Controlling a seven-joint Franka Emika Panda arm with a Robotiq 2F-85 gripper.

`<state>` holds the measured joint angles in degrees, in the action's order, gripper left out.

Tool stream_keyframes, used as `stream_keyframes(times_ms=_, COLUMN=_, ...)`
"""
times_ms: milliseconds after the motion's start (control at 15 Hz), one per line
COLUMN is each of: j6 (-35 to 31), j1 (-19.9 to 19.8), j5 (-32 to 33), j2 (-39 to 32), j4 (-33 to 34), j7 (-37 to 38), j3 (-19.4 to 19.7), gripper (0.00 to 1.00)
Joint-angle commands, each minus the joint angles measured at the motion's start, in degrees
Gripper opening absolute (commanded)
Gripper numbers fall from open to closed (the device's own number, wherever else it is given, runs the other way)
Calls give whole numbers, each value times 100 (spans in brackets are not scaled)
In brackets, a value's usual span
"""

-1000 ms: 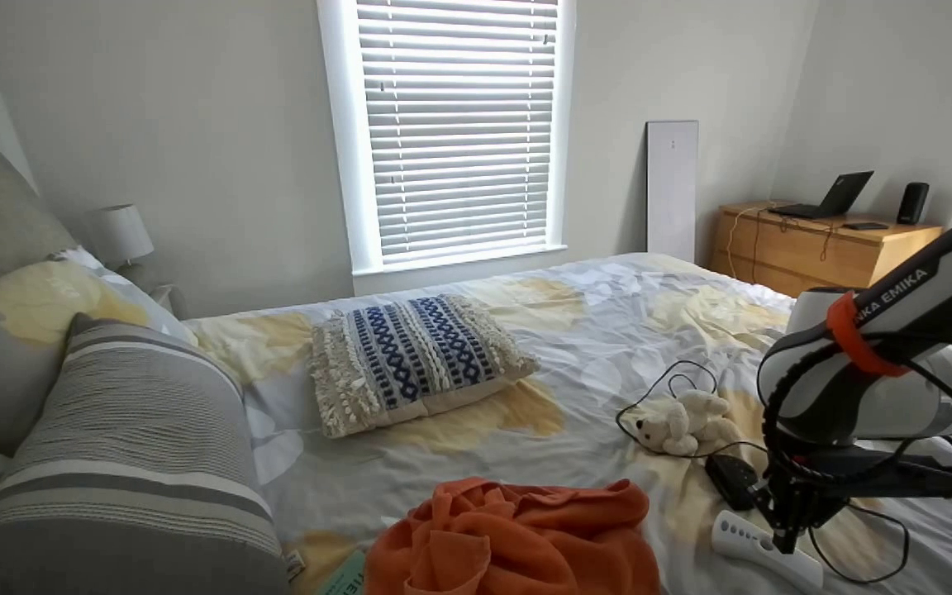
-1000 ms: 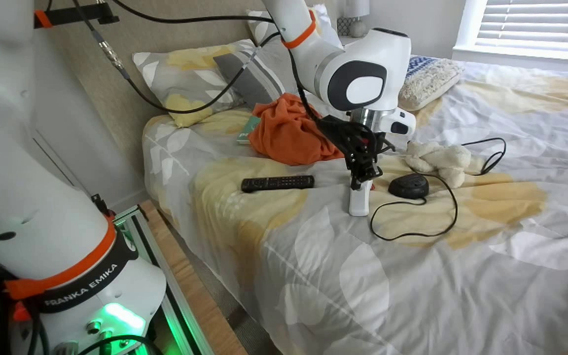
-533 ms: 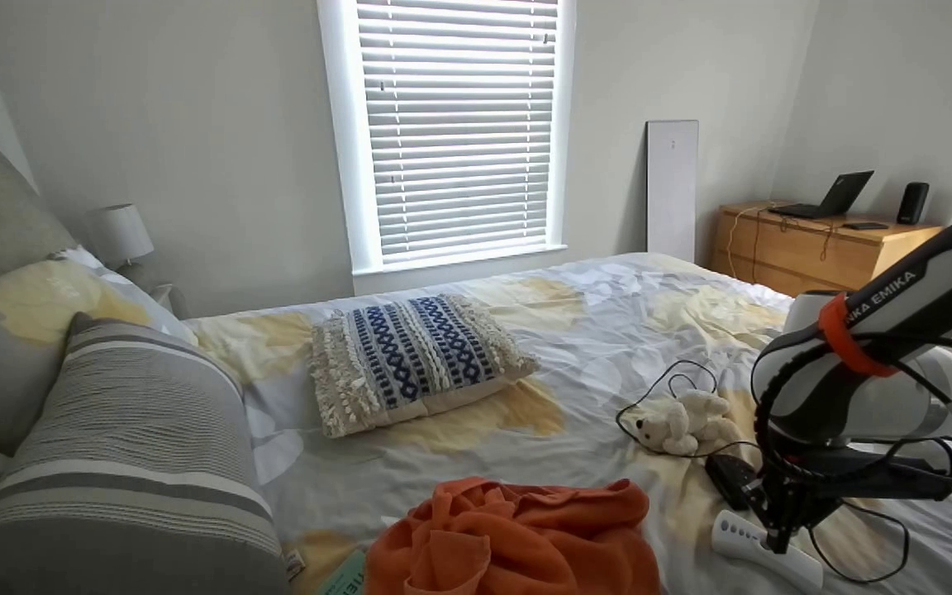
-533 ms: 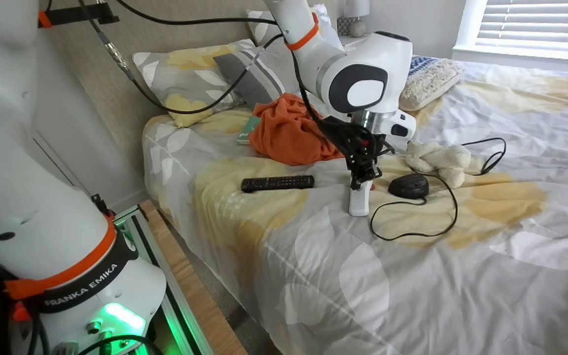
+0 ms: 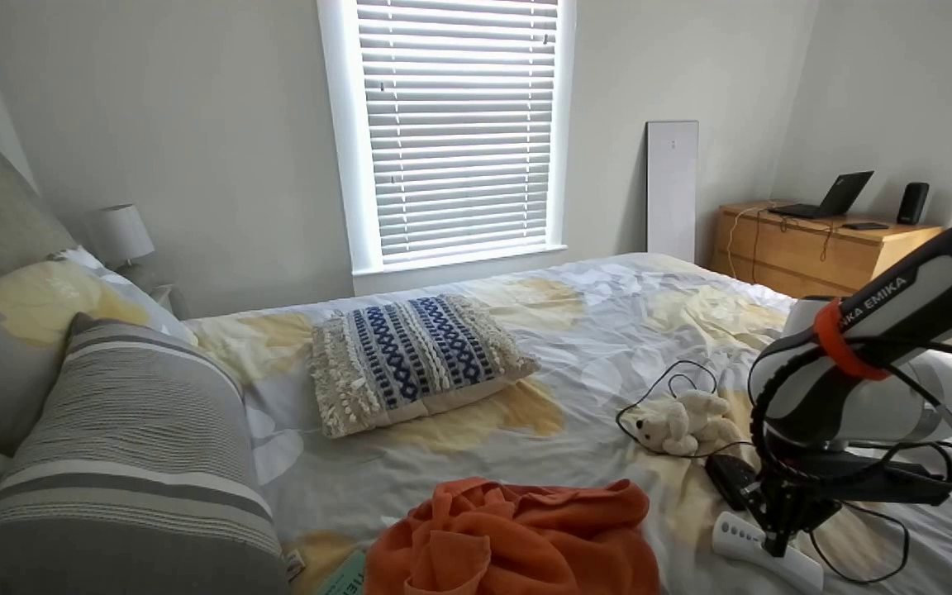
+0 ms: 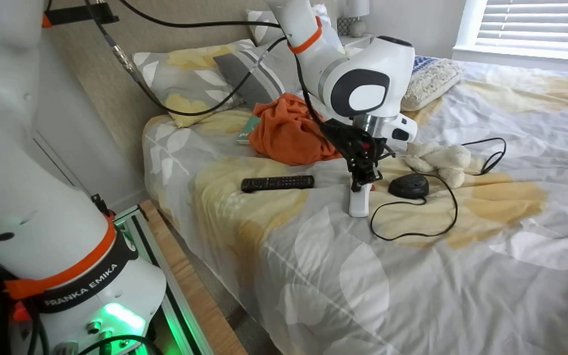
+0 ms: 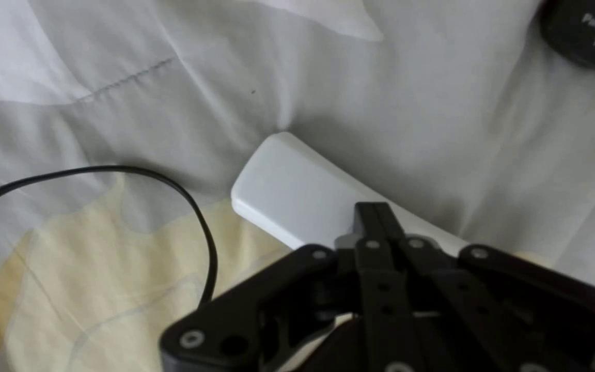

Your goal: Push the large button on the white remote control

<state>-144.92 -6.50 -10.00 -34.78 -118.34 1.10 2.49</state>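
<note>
In the wrist view the pincer [image 7: 374,208] comes in from the lower right, its two fingers [image 7: 364,219] drawn together side by side with nothing between them. Beneath its tips the white remote control [image 7: 318,196] lies slantwise across the middle of the frame; in an exterior view it sits at the bottom right, a row of small buttons [image 5: 738,533] showing at its upper-left end and the fingertips [image 5: 775,544] covering part of its middle. The large button is presumably behind them; whether they touch it I cannot tell.

The likeliest failure is a press that does not register: the bedding [image 6: 308,296] looks soft and rumpled, so the remote may sink or rock before the button gives. A push off the centre line could skid the tips along the smooth face or roll the remote onto one long edge.

For moving, the tight side is toward the black boxy device [image 6: 408,186], near the remote and to its right in an exterior view. A black cable [image 7: 212,256] curves at the left of the wrist view, where a low sideways exit could hook it. The black TV remote [image 7: 586,36] lies in the upper right corner there, apart from the white one, and the orange cloth [image 5: 525,545] fills the bottom centre in an exterior view. Open bedding spreads below the remote in an exterior view before the edge drops away at lower left, so a straight lift looks safest.
</note>
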Motion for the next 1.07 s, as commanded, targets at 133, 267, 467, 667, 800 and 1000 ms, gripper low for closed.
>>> stream_keyframes(times_ms=133, j6=-167, j1=-290, j5=-252, j2=-332, j4=120, j7=-206, j3=-212, gripper=0)
stream_keyframes(times_ms=267, j6=-201, j1=-347, j5=-237, j2=-464, j4=166, j7=-282, j3=-221, gripper=0)
stream_keyframes(times_ms=467, j6=-221, j1=-413, j5=-201, j2=-587, j4=269, j7=-350, j3=-204, gripper=0)
stream_keyframes(times_ms=667, j6=-198, j1=-438, j5=-197, j2=-554, j4=302, j7=-402, j3=-232, gripper=0)
stream_keyframes(times_ms=800, j6=-114, j1=-456, j5=-231, j2=-378, j4=233, j7=-458, j3=-297, gripper=0)
stream_keyframes(times_ms=1000, j6=-6, j1=-272, j5=-81, j2=109, j4=-26, j7=-279, j3=-206, gripper=0)
